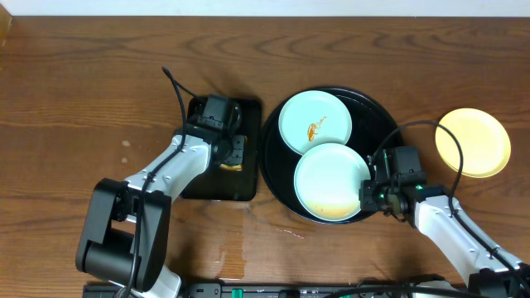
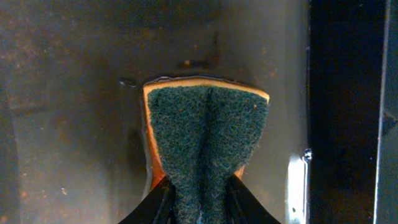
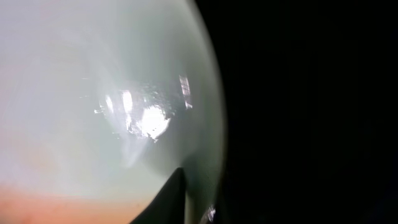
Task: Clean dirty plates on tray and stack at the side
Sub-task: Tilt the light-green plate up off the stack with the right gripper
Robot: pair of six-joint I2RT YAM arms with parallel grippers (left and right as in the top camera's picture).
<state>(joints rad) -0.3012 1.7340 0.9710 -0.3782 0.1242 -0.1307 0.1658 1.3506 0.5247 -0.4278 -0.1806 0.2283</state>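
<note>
Two mint-blue plates lie on the round black tray (image 1: 374, 112). The far plate (image 1: 315, 122) has an orange smear. The near plate (image 1: 330, 180) has orange sauce at its front edge; it also shows in the right wrist view (image 3: 93, 99). My right gripper (image 1: 370, 192) is shut on the near plate's right rim, one finger (image 3: 171, 199) over the rim. The yellow plate (image 1: 473, 142) lies on the table right of the tray. My left gripper (image 1: 234, 156) is shut on the green-and-orange sponge (image 2: 205, 134) over the rectangular black tray (image 1: 248, 112).
The rectangular tray's wet floor (image 2: 74, 93) shows under the sponge, with its right rim (image 2: 298, 180) close by. Bare wood table (image 1: 83, 99) stretches to the left. The left arm's base (image 1: 124, 240) stands at the front left.
</note>
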